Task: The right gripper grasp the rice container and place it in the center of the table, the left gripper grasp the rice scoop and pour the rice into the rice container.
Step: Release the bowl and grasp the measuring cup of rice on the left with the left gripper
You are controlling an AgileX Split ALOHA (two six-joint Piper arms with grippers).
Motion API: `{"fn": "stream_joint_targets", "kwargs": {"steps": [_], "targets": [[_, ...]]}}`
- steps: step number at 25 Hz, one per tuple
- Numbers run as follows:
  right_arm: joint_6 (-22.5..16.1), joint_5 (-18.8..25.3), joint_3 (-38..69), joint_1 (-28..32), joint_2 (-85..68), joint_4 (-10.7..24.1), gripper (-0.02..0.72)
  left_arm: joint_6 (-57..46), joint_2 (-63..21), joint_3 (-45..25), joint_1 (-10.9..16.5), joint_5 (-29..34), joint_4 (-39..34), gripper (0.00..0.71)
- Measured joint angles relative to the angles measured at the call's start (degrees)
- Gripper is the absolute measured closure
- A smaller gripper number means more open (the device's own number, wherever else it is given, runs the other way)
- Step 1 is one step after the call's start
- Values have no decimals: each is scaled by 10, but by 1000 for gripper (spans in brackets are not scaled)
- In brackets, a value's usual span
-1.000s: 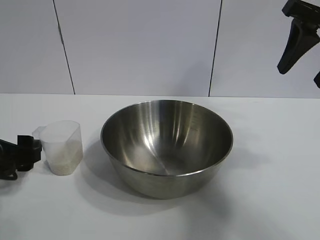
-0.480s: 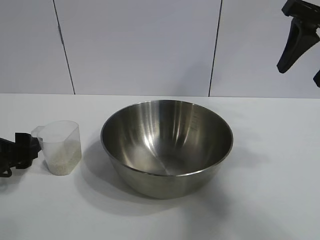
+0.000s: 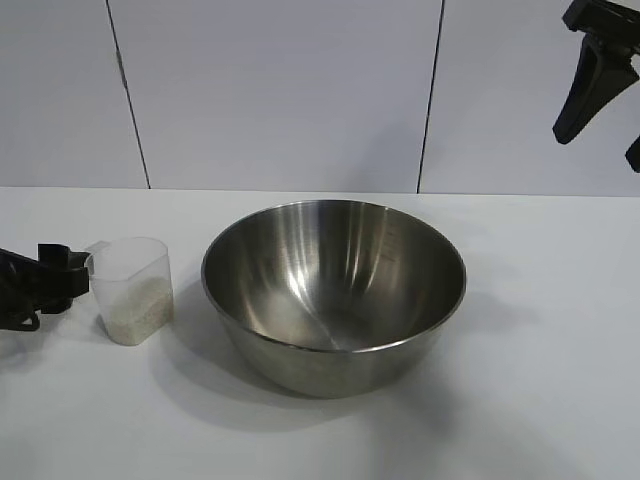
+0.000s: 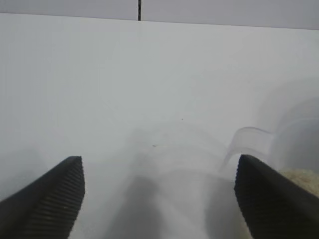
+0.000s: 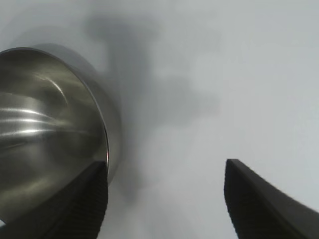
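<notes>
White table (image 3: 560, 330), left hand (image 4: 158, 196) wide open beside rice scoop (image 3: 132, 290)

The left gripper (image 3: 62, 275) is lying low over the table (image 3: 540, 400) near its left edge, its fingers (image 4: 47, 204) spread wide apart. The right gripper (image 3: 605, 100) is hanging high above the table to the right of the bowl, its fingers (image 5: 259, 204) pointing downward and standing well apart, touching nothing.
</notes>
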State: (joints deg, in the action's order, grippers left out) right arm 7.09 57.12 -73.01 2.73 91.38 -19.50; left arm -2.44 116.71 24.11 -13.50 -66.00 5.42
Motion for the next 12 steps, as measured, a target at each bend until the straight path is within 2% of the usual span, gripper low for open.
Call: {"fn": "stream_joint_targets", "kwargs": {"steps": [4, 12], "targets": [[0, -1, 0, 0, 0, 0, 240, 0, 0, 0, 0, 0, 0, 268], [0, -1, 0, 0, 0, -2, 240, 0, 0, 0, 0, 0, 0, 275]]}}
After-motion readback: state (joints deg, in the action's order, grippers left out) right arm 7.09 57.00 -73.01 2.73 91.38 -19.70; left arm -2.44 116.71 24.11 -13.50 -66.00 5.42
